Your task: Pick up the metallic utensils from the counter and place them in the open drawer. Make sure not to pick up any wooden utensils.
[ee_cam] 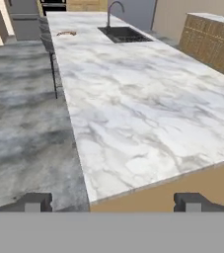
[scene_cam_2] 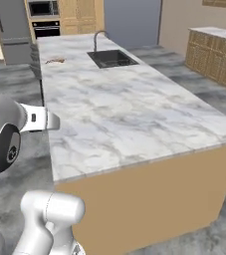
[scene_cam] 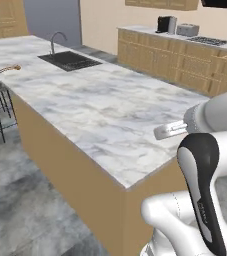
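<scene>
Marble worktop [ee_cam: 148, 104] fills your hand view, sink [ee_cam: 122, 33] at the top. Your gripper [ee_cam: 113, 201] is wide and empty. Brownish utensils [ee_cam: 66, 33] lie upper left, too small to identify.

A: How is the arm [scene_cam: 205, 200] made?
B: It is made of round, fat white parts. A long black strip with tiny grey writing is seen on one part.
A: And the claw [ee_cam: 113, 202]?
B: Two small dark tips with pale grey faces are seen.
</scene>
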Robot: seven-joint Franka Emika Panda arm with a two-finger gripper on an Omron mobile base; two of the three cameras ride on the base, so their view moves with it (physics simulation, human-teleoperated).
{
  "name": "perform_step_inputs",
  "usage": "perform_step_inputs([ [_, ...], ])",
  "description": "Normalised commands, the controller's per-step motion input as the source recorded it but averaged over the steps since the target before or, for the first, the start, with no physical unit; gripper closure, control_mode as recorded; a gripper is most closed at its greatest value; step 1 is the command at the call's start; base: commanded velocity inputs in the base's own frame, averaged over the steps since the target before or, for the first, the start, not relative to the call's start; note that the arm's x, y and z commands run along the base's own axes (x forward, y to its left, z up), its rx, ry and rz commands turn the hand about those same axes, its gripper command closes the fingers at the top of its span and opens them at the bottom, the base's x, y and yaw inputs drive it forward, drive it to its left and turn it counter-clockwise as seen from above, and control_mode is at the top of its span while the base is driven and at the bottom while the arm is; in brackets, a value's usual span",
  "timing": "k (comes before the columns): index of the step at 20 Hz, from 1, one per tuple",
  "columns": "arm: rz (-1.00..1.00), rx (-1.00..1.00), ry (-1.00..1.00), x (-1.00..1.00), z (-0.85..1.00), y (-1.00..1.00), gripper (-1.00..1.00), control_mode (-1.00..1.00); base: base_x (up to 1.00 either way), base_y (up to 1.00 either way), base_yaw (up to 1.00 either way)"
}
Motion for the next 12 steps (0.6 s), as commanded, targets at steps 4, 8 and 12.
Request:
perform_step_inputs([
  [4, 0.0, 0.0, 0.0, 0.0, 0.0, 0.0, -1.0, 1.0, 0.0, 1.0, -0.34],
  [8, 0.0, 0.0, 0.0, 0.0, 0.0, 0.0, -1.0, 1.0, 0.03, 1.0, -0.53],
  [12, 0.0, 0.0, 0.0, 0.0, 0.0, 0.0, -1.0, 1.0, 0.04, 1.0, -0.62],
])
